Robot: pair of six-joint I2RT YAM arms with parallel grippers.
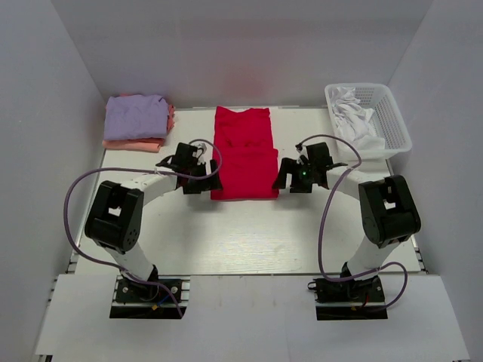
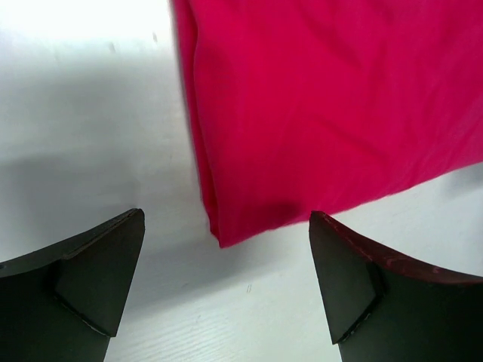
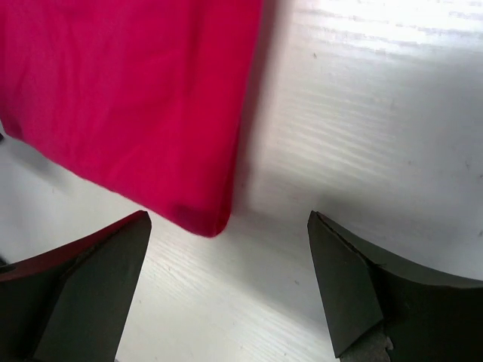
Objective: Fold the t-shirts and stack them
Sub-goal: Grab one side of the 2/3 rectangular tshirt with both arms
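L gripper [image 2: 226, 215] wide open; two black fingers [image 2: 83, 279] come in at btm corners of frame, tips well apart. Red shirt [image 2: 332, 105] fills top and R of frame, flat on white table [image 2: 83, 113]. Its folded edge runs down from top, approx straight, to a rounded corner that sits about midway btwn the fingertips. From that corner the btm edge slants up to frame-R. Neither finger overlaps the cloth; frame-R tip is just beside the btm edge. Soft creases across the fabric, small darker patch near the corner. Grey shadow on table at frame-L, above that finger. Frame-R finger's top edge has a reddish tint.
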